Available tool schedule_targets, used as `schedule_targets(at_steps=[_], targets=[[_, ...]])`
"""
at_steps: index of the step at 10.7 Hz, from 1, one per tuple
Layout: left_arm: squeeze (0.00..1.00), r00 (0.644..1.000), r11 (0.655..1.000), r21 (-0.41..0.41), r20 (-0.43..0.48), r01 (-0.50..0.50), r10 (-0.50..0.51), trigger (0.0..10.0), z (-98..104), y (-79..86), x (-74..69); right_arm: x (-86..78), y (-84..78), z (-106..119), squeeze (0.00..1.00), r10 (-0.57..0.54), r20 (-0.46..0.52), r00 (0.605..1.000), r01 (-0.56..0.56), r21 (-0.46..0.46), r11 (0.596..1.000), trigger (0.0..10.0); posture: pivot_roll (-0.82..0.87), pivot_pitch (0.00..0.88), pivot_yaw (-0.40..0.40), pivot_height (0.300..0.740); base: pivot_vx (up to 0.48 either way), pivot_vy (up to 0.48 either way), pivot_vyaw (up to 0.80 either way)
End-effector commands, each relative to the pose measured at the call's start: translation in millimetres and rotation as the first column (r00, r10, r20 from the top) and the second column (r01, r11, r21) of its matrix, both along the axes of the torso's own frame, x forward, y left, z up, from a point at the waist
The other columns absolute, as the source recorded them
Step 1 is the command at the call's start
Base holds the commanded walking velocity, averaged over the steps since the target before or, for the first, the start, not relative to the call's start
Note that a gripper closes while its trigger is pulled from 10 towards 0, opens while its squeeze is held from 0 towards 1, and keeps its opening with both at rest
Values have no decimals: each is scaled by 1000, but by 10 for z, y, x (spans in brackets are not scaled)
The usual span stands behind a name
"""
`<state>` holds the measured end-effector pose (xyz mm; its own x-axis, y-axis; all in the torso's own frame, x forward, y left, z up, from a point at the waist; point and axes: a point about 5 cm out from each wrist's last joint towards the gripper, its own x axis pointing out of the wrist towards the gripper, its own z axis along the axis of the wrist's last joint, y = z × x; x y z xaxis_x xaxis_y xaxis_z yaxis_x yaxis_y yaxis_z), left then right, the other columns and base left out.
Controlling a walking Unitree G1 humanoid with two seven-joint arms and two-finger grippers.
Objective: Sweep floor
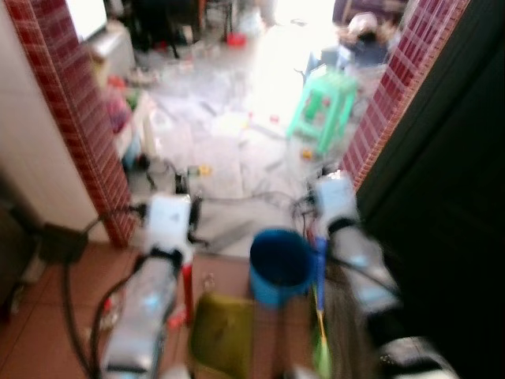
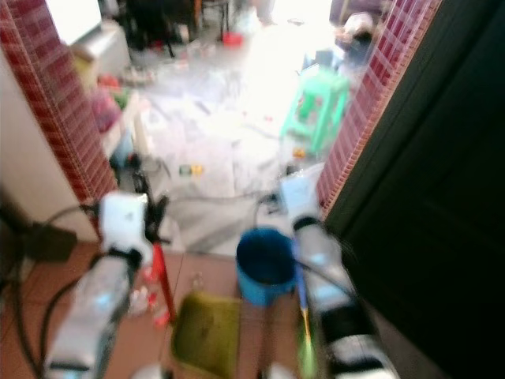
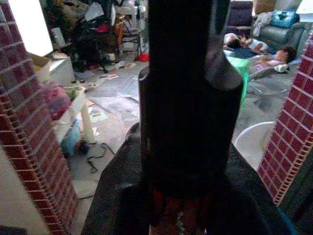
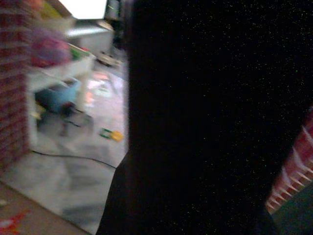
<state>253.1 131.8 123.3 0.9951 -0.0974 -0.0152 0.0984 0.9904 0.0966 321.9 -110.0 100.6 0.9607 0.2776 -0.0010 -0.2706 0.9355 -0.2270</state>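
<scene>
The head views are blurred. My left gripper (image 1: 186,207) is shut on the red handle (image 1: 188,288) of an olive-green dustpan (image 1: 223,332) that rests on the brown tiles by my feet. In the left wrist view the dark handle (image 3: 188,98) runs up the middle of the picture. My right gripper (image 1: 312,207) is shut on a broom handle (image 1: 319,260), blue above and green-yellow lower down. A dark bar, the broom handle (image 4: 205,112), crosses the right wrist view. A blue bucket (image 1: 278,264) stands between my two arms.
I stand in a doorway between two red brick pillars (image 1: 79,118) (image 1: 394,87), with a dark door (image 1: 450,197) on my right. Ahead, the grey floor (image 1: 229,150) is littered with papers, toys and cables. A green stool (image 1: 323,106) stands ahead right. People (image 3: 259,46) lie far back.
</scene>
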Motion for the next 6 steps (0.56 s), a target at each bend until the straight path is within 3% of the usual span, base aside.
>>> schedule_targets(at_steps=[1,2,5,6], targets=[[0,998,1000,21,64,16,-17,10000,148,-54,28,57,-108,111,0,-27,45,999,28,-15,999,10000,21,0,-78,740,0,480,0],[0,997,1000,24,78,2,-4,10000,179,-46,37,62,-102,111,0,-24,43,999,24,-12,1000,10000,21,0,-80,740,0,326,0],[0,994,996,71,100,-53,46,10000,185,22,45,65,-107,106,0,-25,38,999,26,-10,1000,10000,19,0,-77,740,0,0,0],[0,990,990,86,85,-116,109,10000,124,147,46,68,-111,112,0,-26,40,999,27,-4,1000,10000,18,0,-73,740,0,0,0]])
